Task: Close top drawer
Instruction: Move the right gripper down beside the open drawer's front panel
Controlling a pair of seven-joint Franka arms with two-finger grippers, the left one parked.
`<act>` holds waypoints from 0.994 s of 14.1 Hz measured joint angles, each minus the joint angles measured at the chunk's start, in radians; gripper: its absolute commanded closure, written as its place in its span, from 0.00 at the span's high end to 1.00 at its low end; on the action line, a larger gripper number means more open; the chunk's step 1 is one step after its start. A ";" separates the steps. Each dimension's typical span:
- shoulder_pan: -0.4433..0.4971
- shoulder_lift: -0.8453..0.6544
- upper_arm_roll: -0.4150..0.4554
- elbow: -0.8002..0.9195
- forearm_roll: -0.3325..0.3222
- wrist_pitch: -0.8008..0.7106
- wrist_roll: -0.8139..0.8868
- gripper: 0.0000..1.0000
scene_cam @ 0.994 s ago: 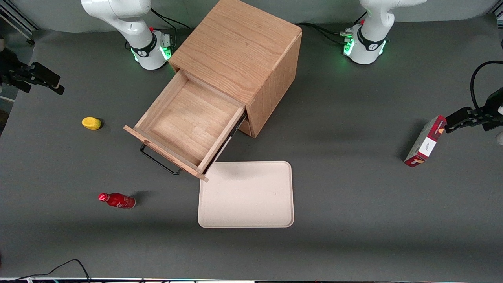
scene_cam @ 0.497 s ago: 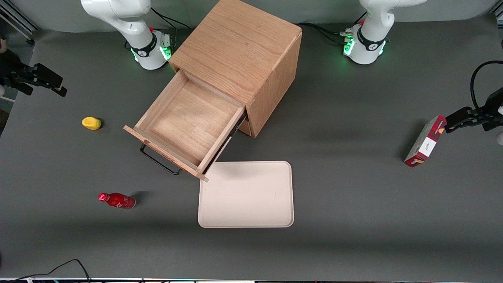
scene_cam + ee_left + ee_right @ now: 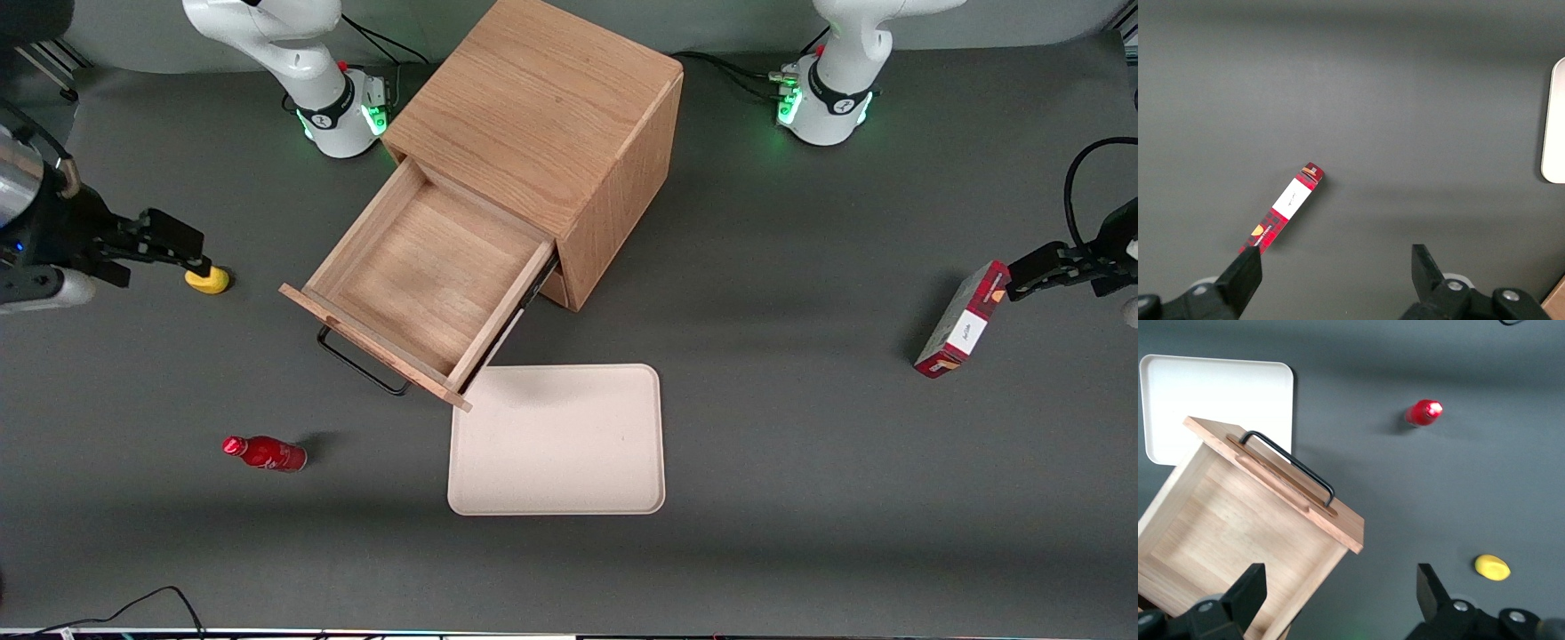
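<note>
Top drawer (image 3: 427, 284) is pulled well out of the oak cabinet (image 3: 542, 124), sitting in the upper middle of the front view. Drawer is empty inside, front panel angled toward the camera, black bar handle (image 3: 360, 360) on the panel's outer face. In the wrist view the handle (image 3: 1290, 463) sits clear of the fingers, nothing touching it.

Gripper (image 3: 173, 244) is at the left edge of the front view, raised above the table at the working arm's end, well apart from the drawer. Fingers (image 3: 1248, 593) are spread wide with nothing between them.

A small yellow object (image 3: 207, 279) lies on the table just under the gripper tip in the front view, partly covered by it. Red bottle (image 3: 265, 453) stands upright, nearer the camera than the drawer, lower left of the frame.

White tray (image 3: 557, 440) lies flat, nearer the camera than the cabinet; the drawer's front corner overhangs the tray's corner. Red box (image 3: 963, 320) is toward the parked arm's end of the table.
</note>
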 measured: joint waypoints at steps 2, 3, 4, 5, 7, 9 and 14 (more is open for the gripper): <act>0.003 0.022 0.014 0.026 0.000 -0.010 0.002 1.00; 0.003 0.022 0.019 0.035 0.004 -0.019 0.002 1.00; 0.003 0.022 0.021 0.041 0.021 -0.026 0.003 1.00; 0.003 0.022 0.021 0.044 0.039 -0.032 0.004 1.00; 0.001 0.022 0.021 0.044 0.043 -0.033 0.005 1.00; -0.001 0.024 0.021 0.044 0.043 -0.034 0.005 1.00; 0.001 0.026 0.024 0.044 0.048 -0.034 -0.046 1.00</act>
